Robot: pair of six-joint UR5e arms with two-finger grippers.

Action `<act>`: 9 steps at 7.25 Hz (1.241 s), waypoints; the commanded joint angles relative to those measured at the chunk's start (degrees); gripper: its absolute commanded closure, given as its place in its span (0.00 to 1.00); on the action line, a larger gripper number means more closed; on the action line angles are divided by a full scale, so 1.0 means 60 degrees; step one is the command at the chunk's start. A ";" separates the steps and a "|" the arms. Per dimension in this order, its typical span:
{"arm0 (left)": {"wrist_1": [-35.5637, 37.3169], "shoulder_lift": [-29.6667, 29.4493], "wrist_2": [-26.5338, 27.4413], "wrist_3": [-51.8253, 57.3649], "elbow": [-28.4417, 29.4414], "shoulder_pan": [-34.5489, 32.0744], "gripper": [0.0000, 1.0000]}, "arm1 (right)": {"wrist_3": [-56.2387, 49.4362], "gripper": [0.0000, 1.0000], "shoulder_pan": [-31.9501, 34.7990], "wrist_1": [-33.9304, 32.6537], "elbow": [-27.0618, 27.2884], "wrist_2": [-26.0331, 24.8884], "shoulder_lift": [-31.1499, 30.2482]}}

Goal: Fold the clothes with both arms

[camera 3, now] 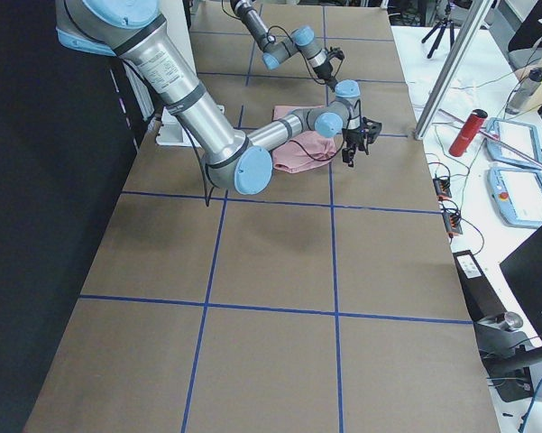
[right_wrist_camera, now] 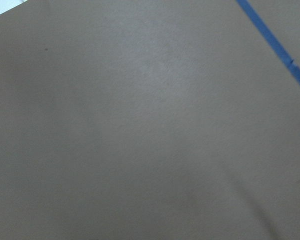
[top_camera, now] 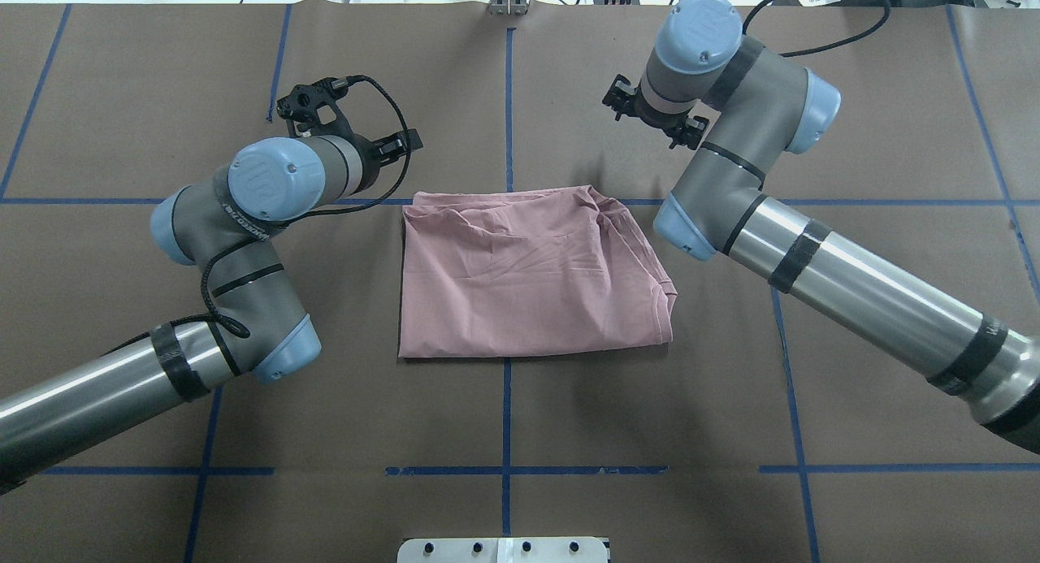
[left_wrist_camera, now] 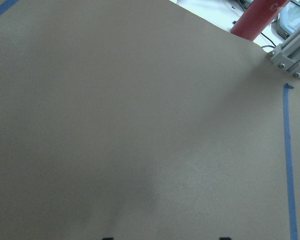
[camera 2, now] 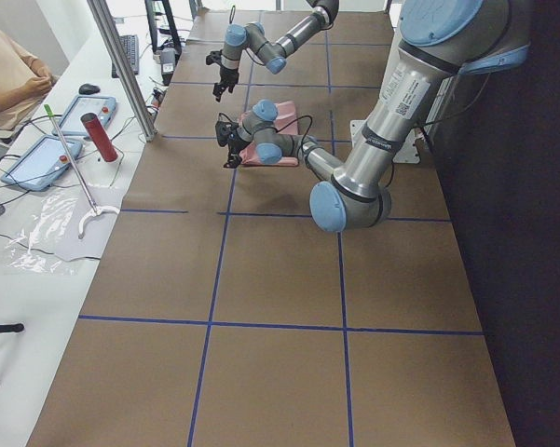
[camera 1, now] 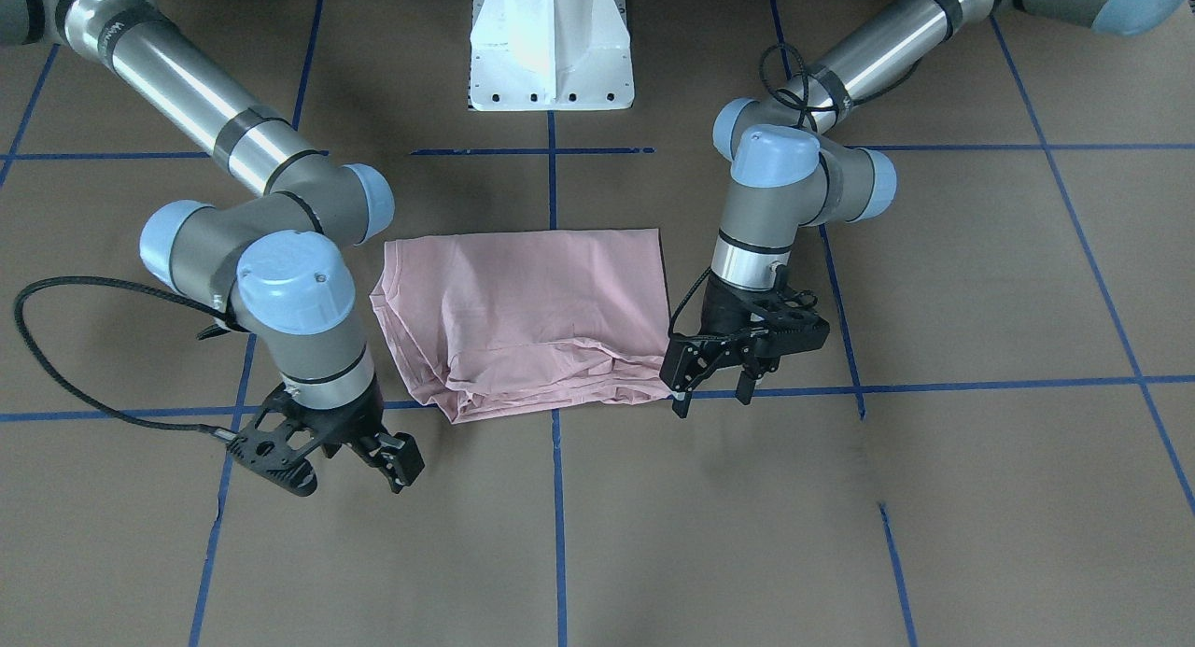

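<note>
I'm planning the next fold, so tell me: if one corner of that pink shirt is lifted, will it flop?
Probably floppy: the T-shirt lies in soft wrinkles, so a lifted corner would likely drape. Its stacked layers look loose and bunched at one edge, so they may slip apart. A push would likely crumple it, not slide it.
</note>
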 commanded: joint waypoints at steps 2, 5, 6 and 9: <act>-0.1119 0.1872 -0.3445 0.3437 -0.0754 -0.2041 0.00 | -0.3577 0.00 0.2351 0.0031 0.0921 0.3006 -0.1704; -0.1302 0.4200 -0.7088 0.9755 -0.0754 -0.6097 0.00 | -0.8235 0.00 0.5472 -0.0391 0.1274 0.5298 -0.3216; -0.1012 0.4513 -0.8154 1.0967 -0.0711 -0.7632 0.00 | -0.9104 0.00 0.5989 -0.0612 0.1507 0.5376 -0.3611; 0.0890 0.4926 -0.9615 1.3361 -0.0754 -0.9360 0.00 | -1.2091 0.00 0.6724 -0.1823 0.1714 0.5377 -0.4302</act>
